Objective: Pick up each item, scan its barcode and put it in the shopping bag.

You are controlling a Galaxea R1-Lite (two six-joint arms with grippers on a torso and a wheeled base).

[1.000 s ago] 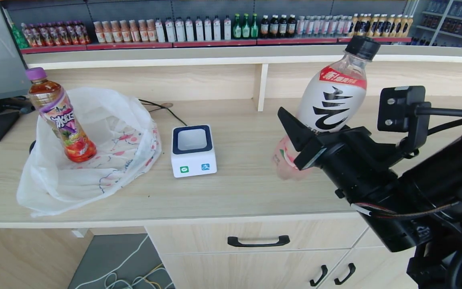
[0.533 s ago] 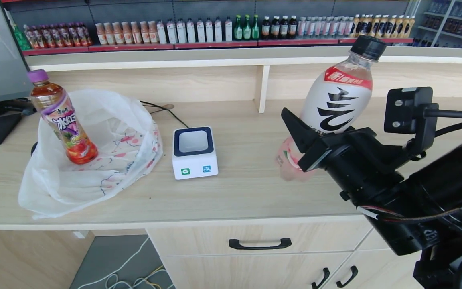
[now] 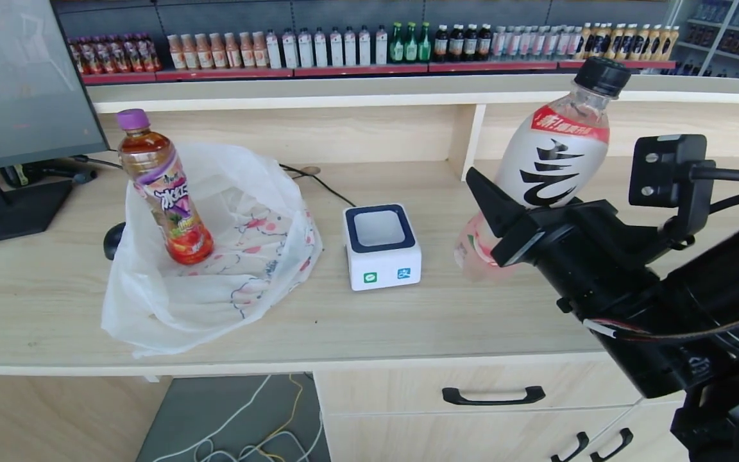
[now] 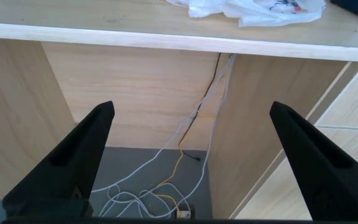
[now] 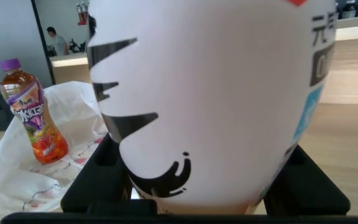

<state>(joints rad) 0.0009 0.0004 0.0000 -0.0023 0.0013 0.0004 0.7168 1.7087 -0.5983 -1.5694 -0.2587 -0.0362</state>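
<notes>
We see counter [image 3: 55, 308] w/ shopping bag [image 3: 254, 282] spread open at left. Our R gripper [image 3: 523, 221] clamps white bottle [image 3: 549, 173], tilted, above counter. L gripper [image 4: 191, 143] hangs spread wide below counter edge. Tea bottle [image 3: 164, 192] upright in bag; scanner [image 3: 382, 247] btwn both bottles.

The left gripper [image 4: 191, 107] was held below the counter [image 4: 104, 31], its black fingers [image 4: 73, 162] spread wide with nothing between them. The shopping bag [image 4: 253, 9] lay on the counter near its front edge. Cables [image 4: 191, 124] hung down the recess beneath to the grey floor [image 4: 129, 158], where they lay coiled.
</notes>
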